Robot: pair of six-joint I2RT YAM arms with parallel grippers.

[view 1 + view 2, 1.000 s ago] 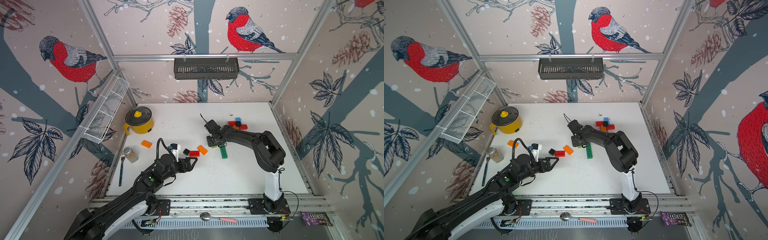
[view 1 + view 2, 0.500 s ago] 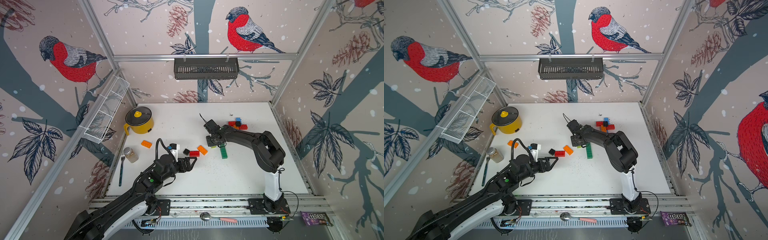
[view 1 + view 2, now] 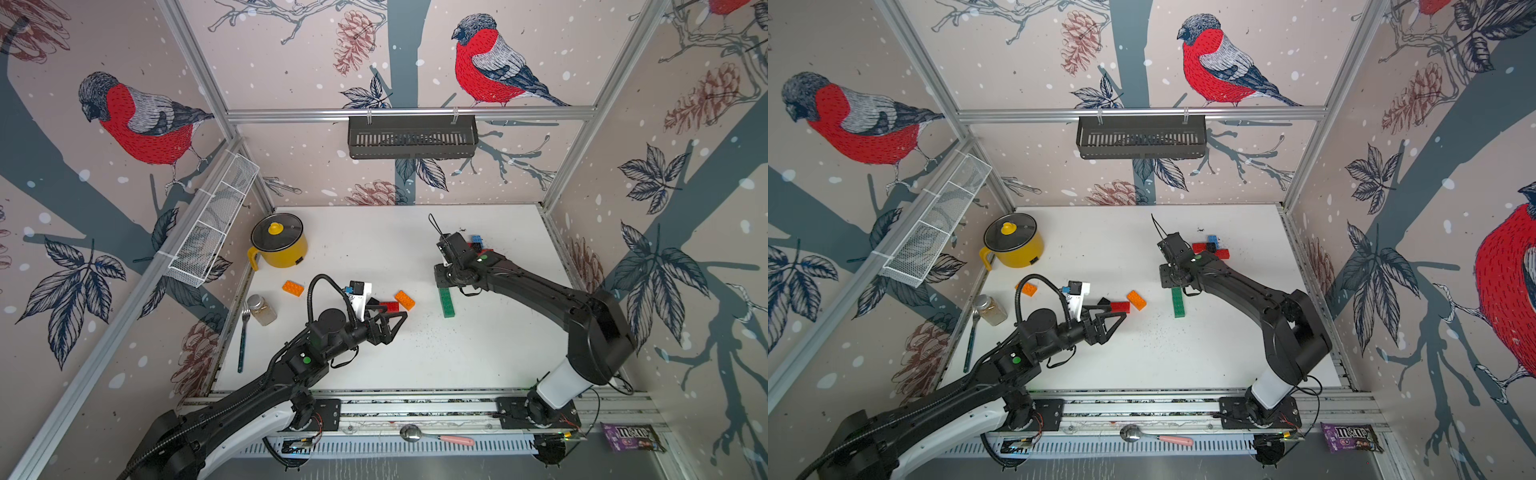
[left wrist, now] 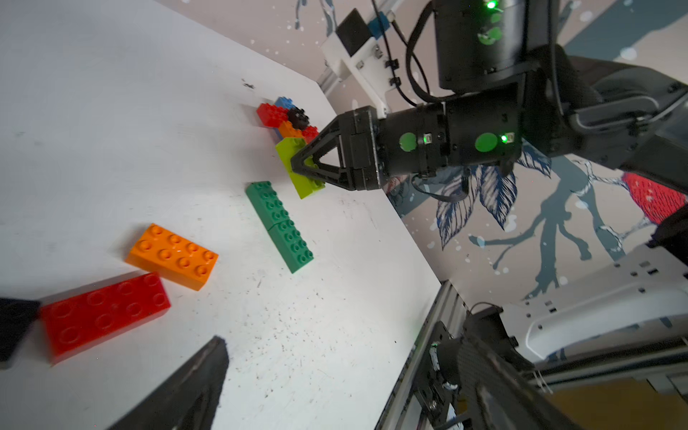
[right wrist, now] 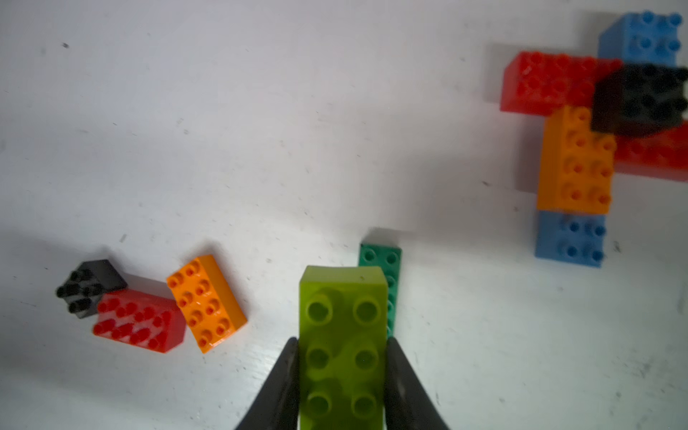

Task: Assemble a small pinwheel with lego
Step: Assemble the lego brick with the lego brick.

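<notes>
My right gripper is shut on a lime lego brick, its fingers pressed to the brick's long sides. In the left wrist view the lime brick is low over the table, beside the far end of two dark green bricks lying end to end. Behind it stands a joined cluster of red, blue, orange and black bricks. My left gripper is open and empty near a loose red brick, an orange brick and a black brick.
Another orange brick lies towards the left. A yellow pot, a jar and a fork sit along the left edge. A wire basket hangs on the left wall and a black rack on the back wall.
The right jaws have drawn in slightly round the lime brick. Both arms have risen a little.
</notes>
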